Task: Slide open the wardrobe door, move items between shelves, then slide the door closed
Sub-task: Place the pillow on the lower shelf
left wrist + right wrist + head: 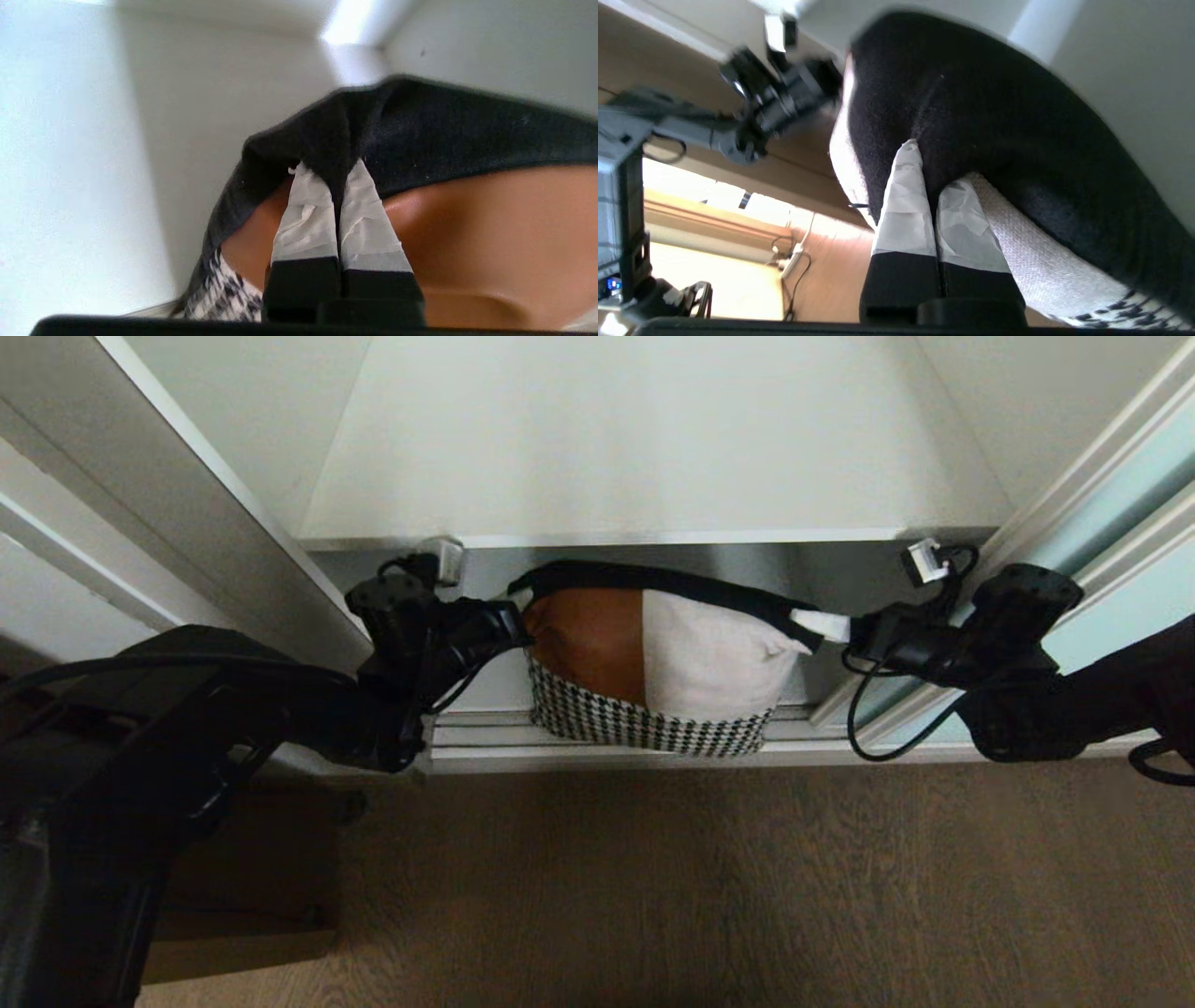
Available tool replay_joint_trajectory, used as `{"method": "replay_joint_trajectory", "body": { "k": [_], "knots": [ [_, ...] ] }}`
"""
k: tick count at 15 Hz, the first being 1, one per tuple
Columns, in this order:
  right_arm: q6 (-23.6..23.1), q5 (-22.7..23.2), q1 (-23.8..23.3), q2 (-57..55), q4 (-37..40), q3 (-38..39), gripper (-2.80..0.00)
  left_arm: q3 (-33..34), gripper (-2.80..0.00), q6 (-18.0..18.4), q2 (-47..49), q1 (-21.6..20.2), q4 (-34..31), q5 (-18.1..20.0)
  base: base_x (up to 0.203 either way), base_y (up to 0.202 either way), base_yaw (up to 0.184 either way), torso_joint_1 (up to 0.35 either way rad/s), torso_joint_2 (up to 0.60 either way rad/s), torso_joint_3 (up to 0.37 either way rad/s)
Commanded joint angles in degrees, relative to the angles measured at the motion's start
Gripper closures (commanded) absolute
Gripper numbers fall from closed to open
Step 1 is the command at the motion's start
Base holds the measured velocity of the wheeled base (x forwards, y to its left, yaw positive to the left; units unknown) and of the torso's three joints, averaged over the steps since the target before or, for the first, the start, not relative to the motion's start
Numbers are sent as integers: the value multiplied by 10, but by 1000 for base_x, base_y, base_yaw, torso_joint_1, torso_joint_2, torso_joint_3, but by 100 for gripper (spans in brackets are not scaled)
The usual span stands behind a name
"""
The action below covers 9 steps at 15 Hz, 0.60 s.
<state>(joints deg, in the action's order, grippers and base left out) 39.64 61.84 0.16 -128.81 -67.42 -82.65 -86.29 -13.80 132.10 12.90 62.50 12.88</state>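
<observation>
The item was one patchwork cushion with black, orange, white and houndstooth panels (pixel 644 726). The cushion hung in front of the wardrobe opening, just below the front edge of the white shelf (pixel 653 537), its long axis running left to right between two hands. The left hand (pixel 519 616) was clamped on the cushion's left end, the right hand (pixel 822 623) on its right end. The aqua sliding wardrobe door (pixel 1130 476) stood at the right, wooden floor (pixel 747 896) below.

Wood-grain floor (pixel 747 896) in the foreground; a brown cardboard box (pixel 252 905) sits at the near left.
</observation>
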Motion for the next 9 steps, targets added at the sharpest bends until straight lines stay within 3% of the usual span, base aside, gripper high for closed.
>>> {"method": "replay_joint_trajectory", "body": {
  "k": [1,4,9],
  "knots": [
    [26,3,-1,25,-9,-31,0,-30,0,-1,-49,-2,2,3,0,0,0,0,0,0],
    [32,5,-1,23,-51,-10,0,-7,0,0,-72,-5,7,6,0,0,0,0,0,0],
    [32,16,-1,27,-131,64,0,94,0,0,-100,-8,50,11,0,0,0,0,0,0]
  ]
}}
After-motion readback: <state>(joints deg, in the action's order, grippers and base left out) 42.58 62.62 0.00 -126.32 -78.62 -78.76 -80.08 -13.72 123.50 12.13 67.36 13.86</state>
